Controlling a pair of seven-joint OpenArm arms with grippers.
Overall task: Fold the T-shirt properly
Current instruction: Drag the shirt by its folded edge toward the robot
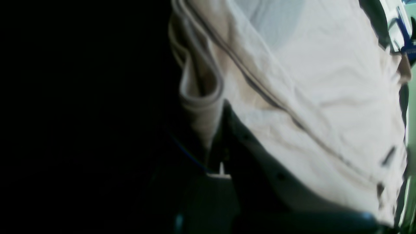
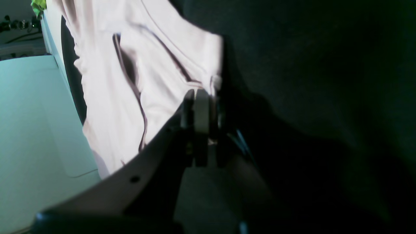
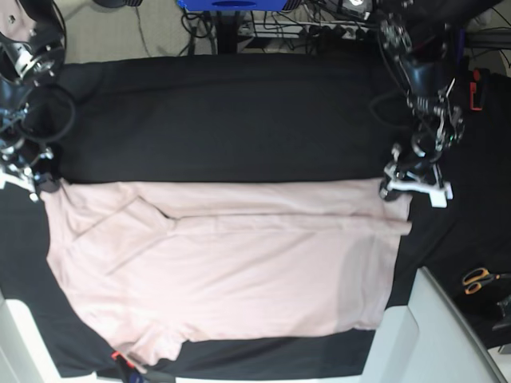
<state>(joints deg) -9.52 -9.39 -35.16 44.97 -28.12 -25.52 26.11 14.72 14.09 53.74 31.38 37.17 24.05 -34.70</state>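
Lying flat across the black table covering (image 3: pixel 239 112), the T-shirt (image 3: pixel 231 271) is only partly folded. In the base view its far long edge is already turned over toward the middle: a straight fold line runs along the cloth, and a doubled band lies between that line and the far edge. The near half is 1 flat layer, with a sleeve (image 3: pixel 152 343) sticking out at the near corner. So I judge that 1 lengthwise fold is done, or nearly done, and the rest remains: the near side, the loose sleeve, and then the crosswise folding into a compact packet.

The left gripper (image 3: pixel 399 182) sits at 1 far corner of the shirt, on the right of the base view. In the left wrist view its fingers are together on the doubled edge of the cloth, so it is clamped on the T-shirt. The right gripper (image 3: pixel 36 182) sits at the other far corner, on the left of the base view. In the right wrist view its fingers (image 2: pixel 201 110) are closed and meet the corner of the fabric, so it seems to pinch the T-shirt too, though shadow hides the exact contact.

A pair of scissors (image 3: pixel 479 279) lies well apart from the shirt.
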